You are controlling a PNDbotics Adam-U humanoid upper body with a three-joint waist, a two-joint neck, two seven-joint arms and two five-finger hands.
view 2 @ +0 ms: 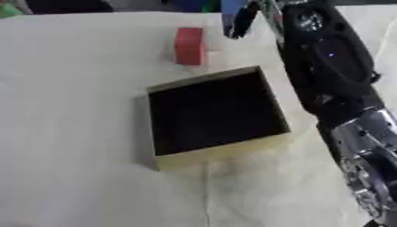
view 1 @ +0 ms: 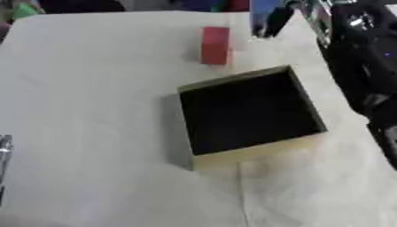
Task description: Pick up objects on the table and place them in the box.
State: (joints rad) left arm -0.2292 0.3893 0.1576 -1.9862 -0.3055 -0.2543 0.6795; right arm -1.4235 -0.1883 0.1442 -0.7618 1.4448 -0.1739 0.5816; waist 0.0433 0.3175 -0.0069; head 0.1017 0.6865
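Note:
An open box (view 1: 306, 99) with a tan rim and a dark inside sits mid-table, nothing visible in it. A red block (view 1: 215, 45) stands upright on the table just beyond the box's far left corner. My right arm runs up the right side, and my right hand (view 2: 247, 20) is at the table's far edge, right of the red block, its dark fingers closed on a blue block (view 2: 231, 11) held off the table. Only a silver sliver of my left hand (view 1: 3, 153) shows at the left edge.
The tabletop (view 1: 93, 111) is covered in pale cloth, with open surface left of and in front of the box. Coloured items (view 1: 23, 9) lie beyond the far edge. My right forearm (view 2: 333, 66) overhangs the table's right side beside the box.

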